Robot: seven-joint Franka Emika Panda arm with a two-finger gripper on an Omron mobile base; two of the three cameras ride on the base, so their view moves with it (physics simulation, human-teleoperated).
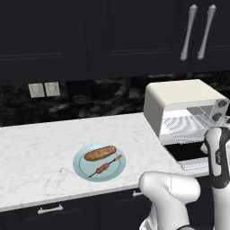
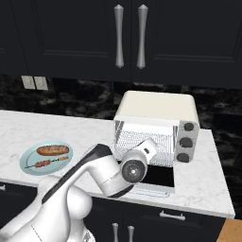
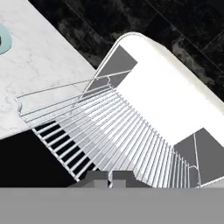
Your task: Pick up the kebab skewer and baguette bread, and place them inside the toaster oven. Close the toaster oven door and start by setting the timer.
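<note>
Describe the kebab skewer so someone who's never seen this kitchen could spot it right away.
Start at the white marble counter, left of the cream toaster oven whose door lies open. On it sits a pale blue plate holding two foods. The kebab skewer is the thin stick with small reddish-brown chunks at the plate's front edge, far slimmer than the plump golden baguette bread behind it.

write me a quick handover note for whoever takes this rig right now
Gripper: shut, holding nothing, over the pulled-out wire rack at the toaster oven mouth.
Toaster oven door: open, folded down flat.
Baguette bread and kebab skewer: side by side on the pale blue plate, on the counter left of the oven.
Done: oven opened.
Left: load both foods, close the door, set the timer.
</note>
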